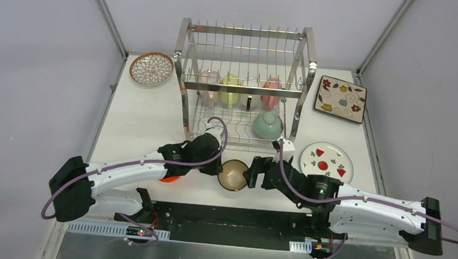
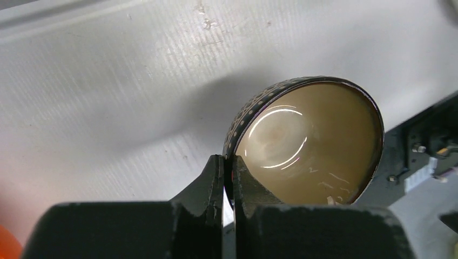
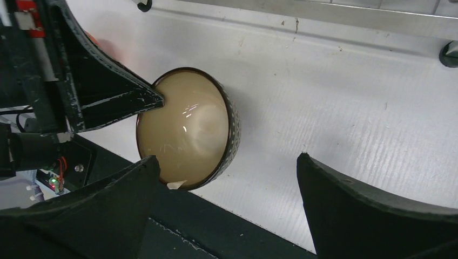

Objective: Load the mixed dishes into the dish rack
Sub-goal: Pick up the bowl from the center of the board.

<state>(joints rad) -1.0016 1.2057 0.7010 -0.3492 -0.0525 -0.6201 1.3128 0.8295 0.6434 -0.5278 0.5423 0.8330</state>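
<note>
The brown bowl (image 1: 233, 175) (image 2: 308, 145) (image 3: 186, 127), tan inside with a dark dotted outer wall, is tipped near the table's front edge. My left gripper (image 1: 219, 168) (image 2: 228, 157) is shut on its rim, one finger inside and one outside. My right gripper (image 1: 253, 172) (image 3: 227, 157) stands open just right of the bowl, holding nothing. The steel dish rack (image 1: 247, 31) stands at the back, with a mint bowl (image 1: 267, 125) on its lower tier and several pastel cups (image 1: 230, 87) behind it.
A petal-pattern plate (image 1: 151, 68) lies at the back left. A square floral plate (image 1: 340, 98) and a strawberry plate (image 1: 327, 160) lie on the right. An orange bowl (image 1: 169, 177) peeks out under my left arm. The black front ledge (image 3: 178, 216) runs below the bowl.
</note>
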